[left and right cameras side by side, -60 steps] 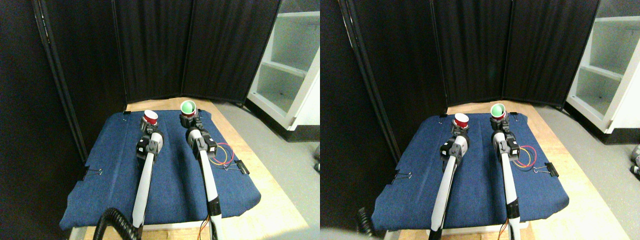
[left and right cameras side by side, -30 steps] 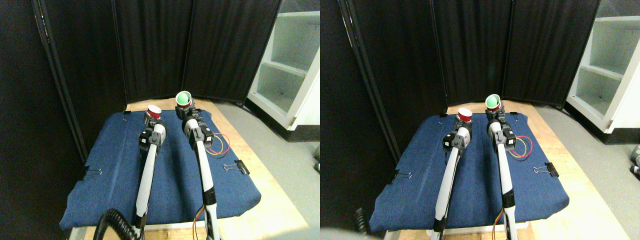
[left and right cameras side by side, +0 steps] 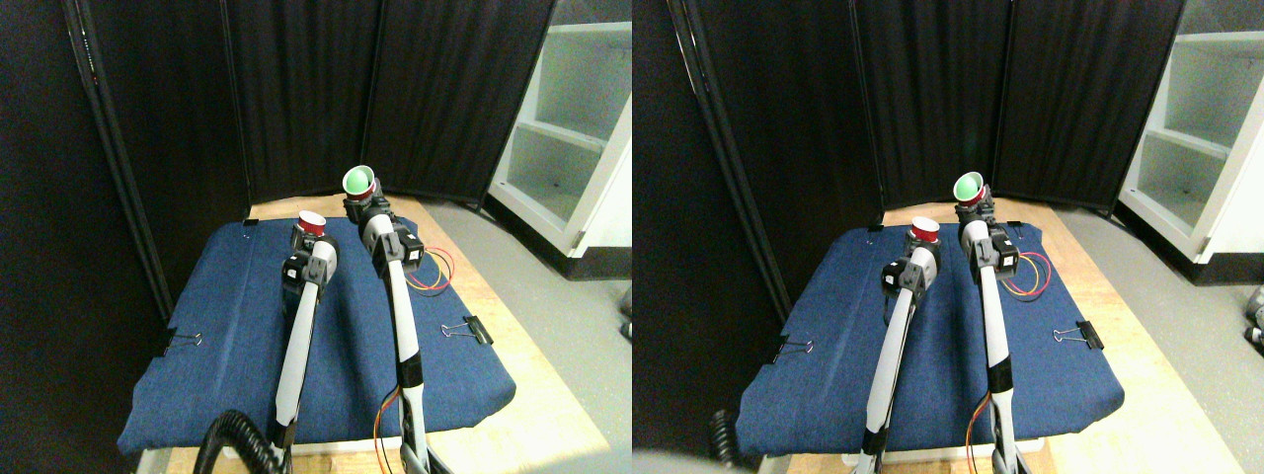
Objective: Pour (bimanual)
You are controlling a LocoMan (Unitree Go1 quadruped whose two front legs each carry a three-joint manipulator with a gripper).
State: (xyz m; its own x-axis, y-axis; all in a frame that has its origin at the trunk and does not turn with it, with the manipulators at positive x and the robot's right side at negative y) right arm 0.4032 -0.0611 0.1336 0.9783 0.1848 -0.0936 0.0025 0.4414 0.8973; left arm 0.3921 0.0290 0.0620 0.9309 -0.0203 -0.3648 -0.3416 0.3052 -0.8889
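My left gripper point(left and right cameras side by side: 308, 237) is closed around a small red cup with a white rim point(left and right cameras side by side: 312, 223), which stands upright at the tip of my pale left limb, a little above the middle of the frame. My right gripper point(left and right cameras side by side: 361, 204) is clamped on a second small cup with a pale green inside point(left and right cameras side by side: 357, 181); this one sits higher in the frame, just up and to the right of the red one, and it tilts toward the left, its open mouth turned partly toward the camera. The two cups are near each other but apart, the green mouth above and beside the red rim.

Both are held up over a dark blue cloth pad point(left and right cameras side by side: 217, 326) that covers a light wooden table point(left and right cameras side by side: 513, 326). Loops of red and yellow wire point(left and right cameras side by side: 434, 272) lie at the pad's right edge, and a black binder clip point(left and right cameras side by side: 476, 329) grips that edge lower down. A black folding curtain screen point(left and right cameras side by side: 296, 99) fills the top of the frame, with a white open shelf unit point(left and right cameras side by side: 583, 128) at upper right.
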